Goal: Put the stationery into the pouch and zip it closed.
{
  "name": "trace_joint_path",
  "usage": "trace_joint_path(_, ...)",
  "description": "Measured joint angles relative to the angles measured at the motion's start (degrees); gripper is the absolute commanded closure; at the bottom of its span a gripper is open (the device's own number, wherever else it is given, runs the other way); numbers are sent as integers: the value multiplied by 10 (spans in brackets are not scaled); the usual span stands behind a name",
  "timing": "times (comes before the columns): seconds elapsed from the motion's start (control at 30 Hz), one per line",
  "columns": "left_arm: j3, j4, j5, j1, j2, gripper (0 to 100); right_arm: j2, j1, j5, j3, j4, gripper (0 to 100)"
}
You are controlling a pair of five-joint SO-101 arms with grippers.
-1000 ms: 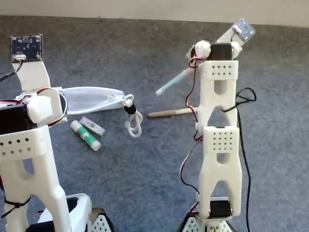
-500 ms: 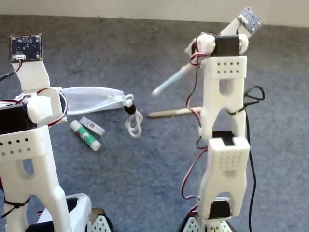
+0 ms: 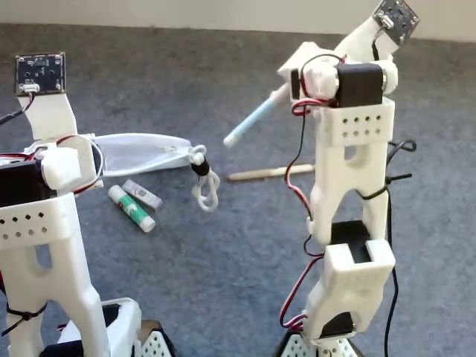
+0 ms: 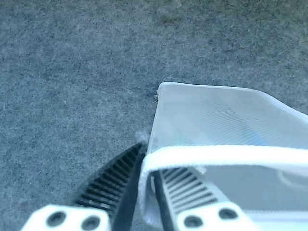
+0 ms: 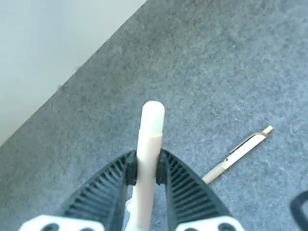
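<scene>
A translucent white pouch [image 3: 141,152] is held up over the grey carpet, its zip pull and white cord [image 3: 204,187] at the end toward the middle. My left gripper [image 4: 147,166] is shut on the pouch's rim [image 4: 211,154] at its other end. My right gripper [image 5: 144,168] is shut on a pale pen [image 5: 150,139]. In the high view that pen [image 3: 256,117] hangs slanted above the carpet, tip pointing toward the pouch. A beige pen [image 3: 271,172] lies under it. A green-and-white glue stick [image 3: 132,208] and a small grey stick [image 3: 141,194] lie beside the pouch.
The carpet ends at a pale wall [image 3: 223,13] at the far side. The right arm's white links and loose cables [image 3: 349,208] stand tall over the middle right. Both arm bases sit at the near edge.
The right arm has risen and swung with the pale pen, whose tip has shifted a little toward the pouch. The left arm and the pouch have stayed still.
</scene>
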Motion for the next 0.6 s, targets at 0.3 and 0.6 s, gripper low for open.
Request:
trace_joint_path(0.3, 0, -2, 0, 0, 0, 992, 0, -1, 62, -90, 0, 994)
trace_joint_path(0.6, 0, -7, 0, 0, 0, 992, 0, -54, 133, -168, -1, 994)
